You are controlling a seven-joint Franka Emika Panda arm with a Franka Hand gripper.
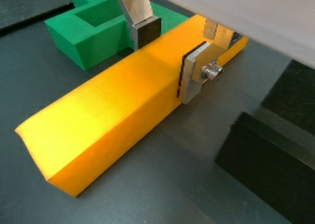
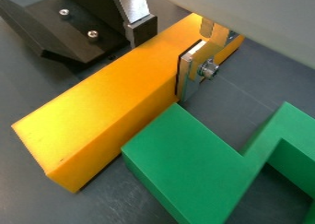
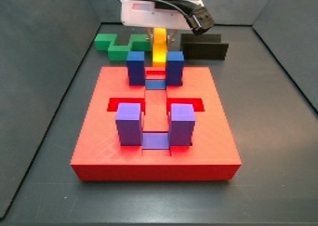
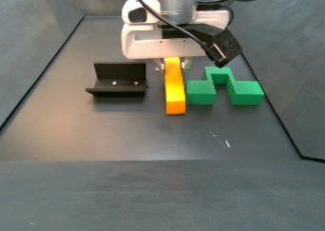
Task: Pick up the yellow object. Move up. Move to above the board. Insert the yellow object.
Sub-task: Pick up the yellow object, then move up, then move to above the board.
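The yellow object (image 1: pixel 105 112) is a long smooth bar lying level on the dark floor, seen in both wrist views and in a side view (image 4: pixel 174 85). My gripper (image 1: pixel 169 62) straddles the middle of it. One finger pad presses the bar's near side and the other sits against its far edge, so the gripper is shut on the bar (image 2: pixel 99 108). The board (image 3: pixel 99 141) is a red slab with blue and purple posts (image 3: pixel 129 121), well apart from the gripper (image 3: pixel 161 30). Behind it stands the bar's end (image 3: pixel 161 46).
A green block (image 2: pixel 234 163) lies close beside the bar, also shown in a side view (image 4: pixel 223 86). The black fixture (image 4: pixel 114 81) stands on the bar's other side. A black block (image 3: pixel 206 49) sits behind the board. Dark walls enclose the floor.
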